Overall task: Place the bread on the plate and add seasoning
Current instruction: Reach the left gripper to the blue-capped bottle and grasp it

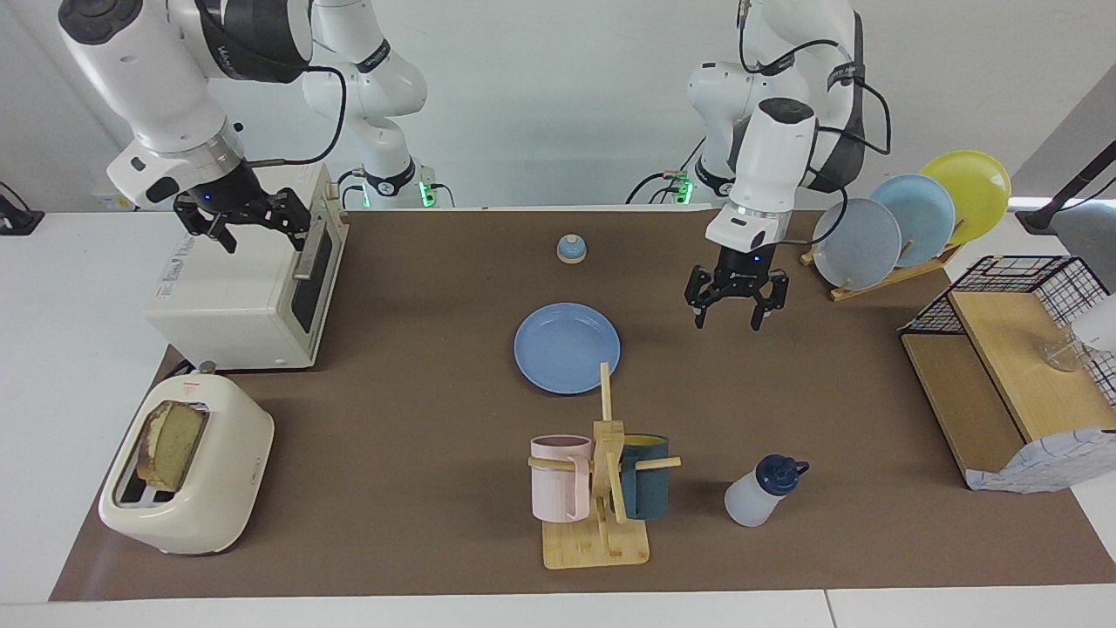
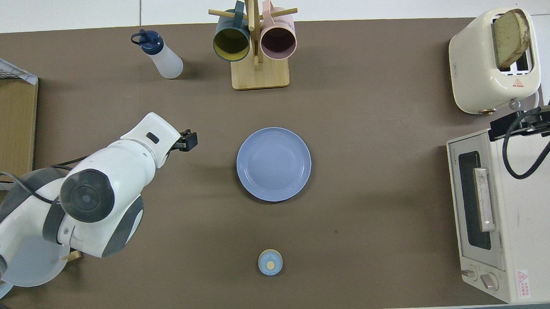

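**Toast waits in the toaster, plate bare**

Brown matting covers the bench [image 1: 418,410]. Lower left, the square tan slice of bread [image 1: 172,443] stands in a cream toaster [image 1: 187,475]: light, stiff, crumbly, best pinched by its crust. Mid-frame lies the smooth round blue plate [image 1: 567,347]; lower right, the squeezable translucent seasoning bottle [image 1: 764,490]. Left claw [image 1: 726,310] and right claw [image 1: 246,220] gape empty.

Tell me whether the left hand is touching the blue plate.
Apart. The facing view shows bare mat between the left hand, open in the air, and the plate.
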`<action>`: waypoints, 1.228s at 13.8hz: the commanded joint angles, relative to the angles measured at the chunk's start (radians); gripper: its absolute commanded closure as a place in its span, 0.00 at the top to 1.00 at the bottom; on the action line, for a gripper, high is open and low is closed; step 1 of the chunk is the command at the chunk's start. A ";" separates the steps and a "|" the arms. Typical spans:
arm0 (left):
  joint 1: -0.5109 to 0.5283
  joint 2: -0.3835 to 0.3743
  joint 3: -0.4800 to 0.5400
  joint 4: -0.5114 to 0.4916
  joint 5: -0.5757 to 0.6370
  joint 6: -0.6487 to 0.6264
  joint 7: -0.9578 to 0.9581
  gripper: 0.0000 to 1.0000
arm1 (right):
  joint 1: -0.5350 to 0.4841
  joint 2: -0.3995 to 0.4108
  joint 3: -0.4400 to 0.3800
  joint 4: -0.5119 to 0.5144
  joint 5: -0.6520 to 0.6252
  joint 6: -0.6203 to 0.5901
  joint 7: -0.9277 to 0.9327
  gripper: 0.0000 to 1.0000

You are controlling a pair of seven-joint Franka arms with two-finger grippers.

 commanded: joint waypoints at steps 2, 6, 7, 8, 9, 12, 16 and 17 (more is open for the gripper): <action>-0.012 0.073 0.015 0.011 0.230 0.102 -0.204 1.00 | -0.052 -0.003 0.005 -0.017 0.021 0.185 0.006 1.00; -0.005 0.191 0.041 0.070 0.247 0.219 -0.247 1.00 | -0.091 0.024 0.003 -0.036 0.019 0.503 0.013 1.00; -0.006 0.216 0.066 0.081 0.246 0.266 -0.260 1.00 | -0.092 0.023 0.002 -0.052 0.019 0.552 0.012 1.00; -0.008 0.240 0.079 0.083 0.246 0.303 -0.262 1.00 | -0.103 0.024 0.002 -0.063 0.019 0.590 0.010 0.93; -0.011 0.251 0.099 0.092 0.244 0.329 -0.264 1.00 | -0.123 0.033 0.002 -0.074 0.018 0.647 0.001 0.88; -0.049 0.303 0.165 0.146 0.243 0.354 -0.264 1.00 | -0.132 0.061 0.002 -0.076 0.018 0.738 -0.031 0.88; -0.303 0.433 0.456 0.210 0.217 0.458 -0.320 1.00 | -0.158 0.128 0.002 -0.069 0.013 0.834 -0.087 0.88; -0.404 0.488 0.575 0.212 0.182 0.525 -0.329 1.00 | -0.157 0.144 0.005 -0.065 0.009 0.862 -0.099 0.88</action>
